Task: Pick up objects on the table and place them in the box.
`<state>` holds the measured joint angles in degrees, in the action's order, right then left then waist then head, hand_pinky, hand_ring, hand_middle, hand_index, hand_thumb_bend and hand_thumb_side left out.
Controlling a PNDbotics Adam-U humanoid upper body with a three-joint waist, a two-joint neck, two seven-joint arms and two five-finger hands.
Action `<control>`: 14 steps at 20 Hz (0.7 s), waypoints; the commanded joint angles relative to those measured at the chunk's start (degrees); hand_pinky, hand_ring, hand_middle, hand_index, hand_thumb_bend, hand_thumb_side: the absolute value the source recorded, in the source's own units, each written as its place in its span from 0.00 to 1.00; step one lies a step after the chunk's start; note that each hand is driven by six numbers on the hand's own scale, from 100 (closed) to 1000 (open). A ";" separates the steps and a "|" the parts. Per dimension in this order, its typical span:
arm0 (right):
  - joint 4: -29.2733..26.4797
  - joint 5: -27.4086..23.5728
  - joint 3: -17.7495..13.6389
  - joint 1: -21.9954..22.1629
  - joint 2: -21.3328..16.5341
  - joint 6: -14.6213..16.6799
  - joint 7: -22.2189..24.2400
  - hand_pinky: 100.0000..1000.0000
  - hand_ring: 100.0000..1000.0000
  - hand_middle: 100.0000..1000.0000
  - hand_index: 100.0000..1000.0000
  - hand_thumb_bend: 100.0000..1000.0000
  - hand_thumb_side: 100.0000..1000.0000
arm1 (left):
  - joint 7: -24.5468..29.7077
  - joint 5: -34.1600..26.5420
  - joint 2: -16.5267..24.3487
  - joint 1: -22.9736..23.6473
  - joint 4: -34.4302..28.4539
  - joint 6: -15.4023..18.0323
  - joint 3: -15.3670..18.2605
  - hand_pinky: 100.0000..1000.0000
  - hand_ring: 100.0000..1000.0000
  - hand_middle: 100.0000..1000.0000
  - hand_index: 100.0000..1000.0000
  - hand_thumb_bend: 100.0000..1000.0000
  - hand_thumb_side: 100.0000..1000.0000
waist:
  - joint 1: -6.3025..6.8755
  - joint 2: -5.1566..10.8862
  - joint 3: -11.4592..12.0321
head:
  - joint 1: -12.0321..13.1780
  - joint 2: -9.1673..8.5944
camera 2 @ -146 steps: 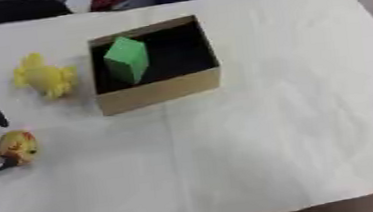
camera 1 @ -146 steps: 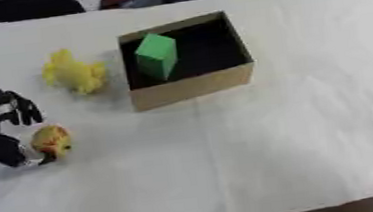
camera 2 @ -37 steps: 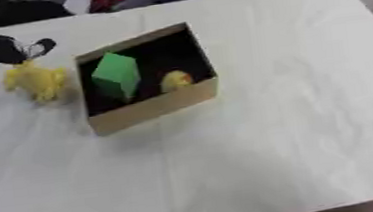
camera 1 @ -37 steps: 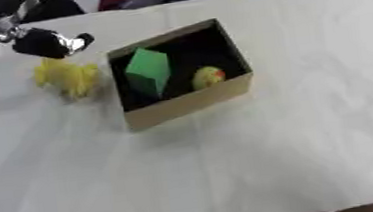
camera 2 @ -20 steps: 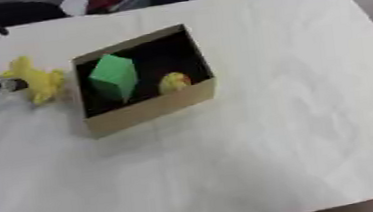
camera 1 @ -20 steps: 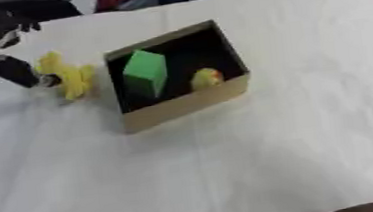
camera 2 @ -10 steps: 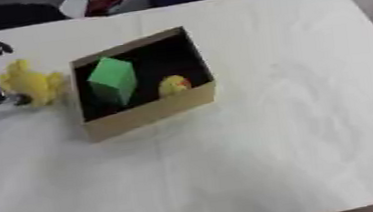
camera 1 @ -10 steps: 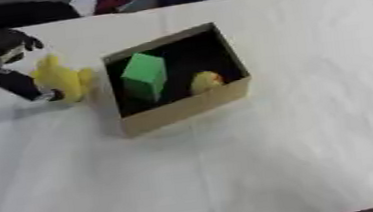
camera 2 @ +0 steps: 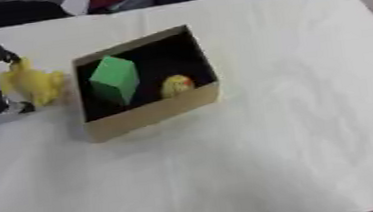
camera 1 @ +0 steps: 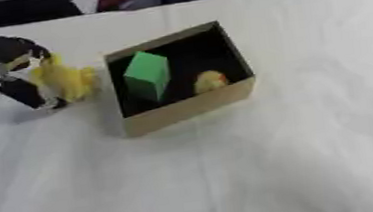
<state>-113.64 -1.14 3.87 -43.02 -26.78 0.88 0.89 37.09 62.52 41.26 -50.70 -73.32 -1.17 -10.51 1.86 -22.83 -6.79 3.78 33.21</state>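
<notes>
Beside the cardboard box (camera 1: 186, 109), left hand (camera 1: 8, 68) fingers enclose a fuzzy yellow toy (camera 1: 66, 79).

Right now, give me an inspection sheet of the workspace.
Surface: white cloth over the table.
Job's things: cardboard box holds a green block and a small yellow-orange ball; a yellow toy lies on the cloth left of the box.
Clutter: nothing seen.
Hands: left hand closing round the yellow toy, thumb in front, fingers behind; right hand not in view.
Cables: nothing seen.
Surroundings: dark and coloured shapes at the far edge.
</notes>
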 commanded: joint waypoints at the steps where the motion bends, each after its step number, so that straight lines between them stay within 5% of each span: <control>1: -0.96 -0.33 -0.56 -1.09 -0.82 -0.13 -0.06 0.91 0.78 0.60 0.89 0.00 1.00 | 0.06 -0.20 0.94 -1.25 -0.08 0.26 0.19 0.65 0.83 0.80 0.92 0.58 0.51 | -0.12 1.02 0.02 | -0.01 -0.70; 14: -0.96 -0.50 -0.53 -1.45 -0.73 -0.27 0.25 0.91 0.78 0.60 0.89 0.00 1.00 | -2.52 0.79 -0.02 -1.87 1.28 -0.64 0.05 0.63 0.81 0.78 0.89 0.53 0.56 | -0.12 0.29 -0.44 | 0.20 -1.44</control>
<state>-113.64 -1.15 3.89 -43.47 -26.63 0.62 1.11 34.92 63.25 40.26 -51.47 -71.88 -1.68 -10.74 1.78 -23.71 -7.19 3.89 32.60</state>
